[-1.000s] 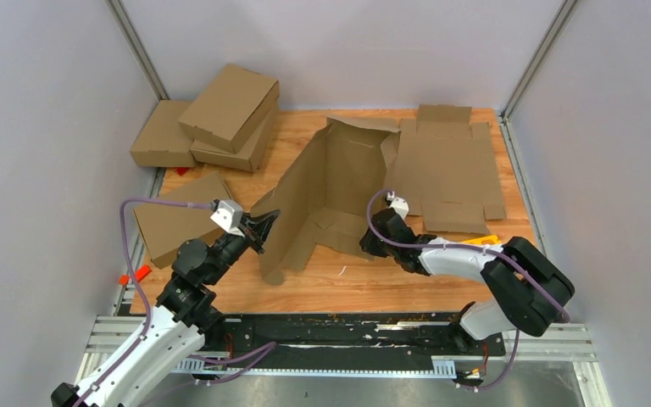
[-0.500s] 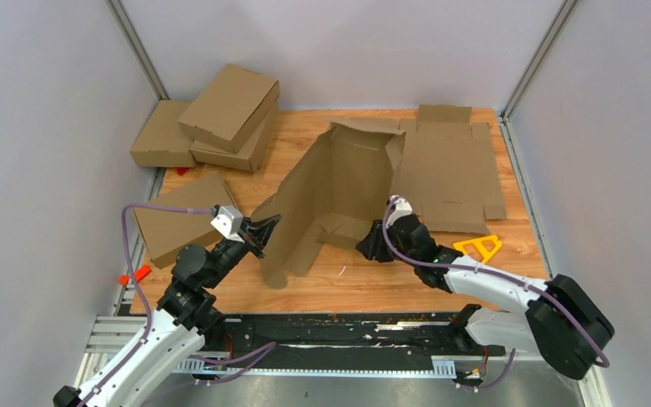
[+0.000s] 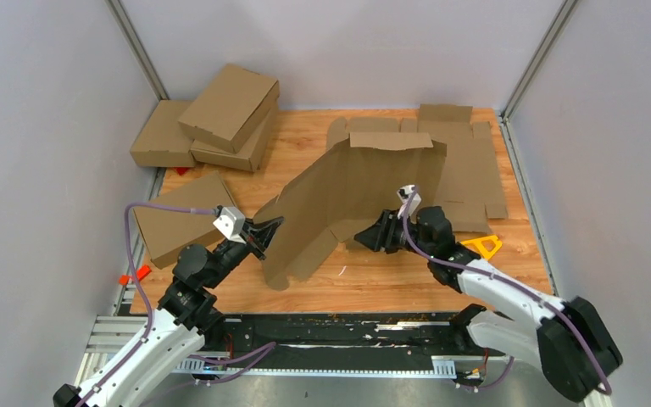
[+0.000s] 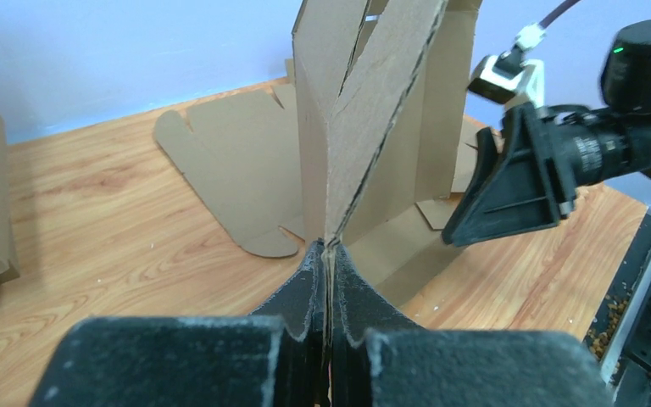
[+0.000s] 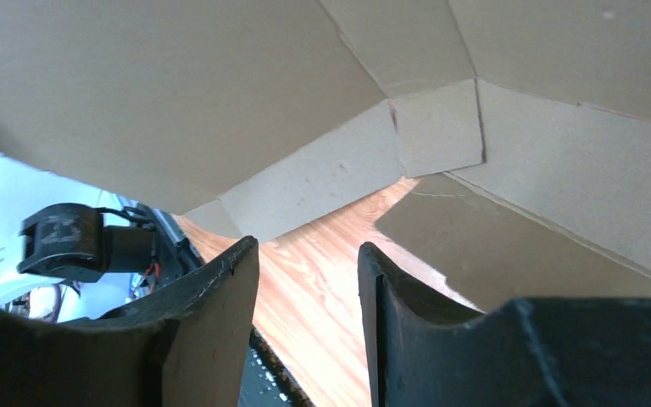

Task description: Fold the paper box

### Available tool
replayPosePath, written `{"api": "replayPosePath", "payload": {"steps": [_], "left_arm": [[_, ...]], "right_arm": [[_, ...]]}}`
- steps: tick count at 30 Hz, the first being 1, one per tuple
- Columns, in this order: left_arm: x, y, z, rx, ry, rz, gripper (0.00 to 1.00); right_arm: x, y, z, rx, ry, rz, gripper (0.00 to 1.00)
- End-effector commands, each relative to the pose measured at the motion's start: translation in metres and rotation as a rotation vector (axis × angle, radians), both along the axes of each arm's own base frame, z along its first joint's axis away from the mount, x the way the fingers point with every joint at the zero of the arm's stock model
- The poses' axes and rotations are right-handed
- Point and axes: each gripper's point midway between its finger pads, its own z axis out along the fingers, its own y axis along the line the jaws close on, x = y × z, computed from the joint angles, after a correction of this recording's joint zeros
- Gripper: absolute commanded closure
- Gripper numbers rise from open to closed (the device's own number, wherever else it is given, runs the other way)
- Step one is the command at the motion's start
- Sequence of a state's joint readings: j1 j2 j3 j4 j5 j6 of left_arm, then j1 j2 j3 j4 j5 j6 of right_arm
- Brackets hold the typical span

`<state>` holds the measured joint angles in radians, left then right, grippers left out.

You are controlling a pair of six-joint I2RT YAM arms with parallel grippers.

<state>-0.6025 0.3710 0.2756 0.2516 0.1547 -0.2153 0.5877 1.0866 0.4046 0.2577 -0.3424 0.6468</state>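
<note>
Your paper box (image 3: 347, 182) is matt brown corrugated cardboard, and you can see the fluting along its cut edge. The stacked boxes (image 3: 229, 106) look the same. Your table (image 3: 373, 284) is smooth wood grain with a faint sheen. The left tool (image 4: 326, 248) and right tool (image 5: 307, 254) are matt black plastic, slightly rough and dusty-looking.

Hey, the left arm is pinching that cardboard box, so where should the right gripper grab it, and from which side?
Probably the lower side flap of the paper box, coming in low from the right. Its thin free edge faces the open right gripper, so the fingers can straddle it, while the left gripper pinches the opposite edge.
</note>
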Motion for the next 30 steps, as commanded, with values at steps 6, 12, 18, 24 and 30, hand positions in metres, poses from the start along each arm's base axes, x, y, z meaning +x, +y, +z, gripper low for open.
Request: {"api": "replayPosePath", "payload": {"steps": [6,12,18,24,30], "left_arm": [[-0.001,0.002,-0.005,0.011,0.016,0.008,1.00],[-0.001,0.002,-0.005,0.014,0.017,0.005,1.00],[-0.001,0.001,-0.005,0.014,0.019,0.004,1.00],[0.000,-0.002,-0.008,0.019,0.030,-0.004,1.00],[0.000,-0.001,-0.008,0.020,0.032,-0.002,1.00]], "right_arm": [[0.008,-0.075,0.050,0.102,-0.115,-0.245,0.21],[0.026,-0.100,0.054,0.305,0.074,-0.204,0.35],[0.049,-0.101,0.048,0.477,0.292,-0.045,0.33],[0.052,-0.092,0.012,0.400,0.363,-0.067,0.43],[0.032,-0.055,-0.018,0.281,0.405,-0.026,0.82]]}}
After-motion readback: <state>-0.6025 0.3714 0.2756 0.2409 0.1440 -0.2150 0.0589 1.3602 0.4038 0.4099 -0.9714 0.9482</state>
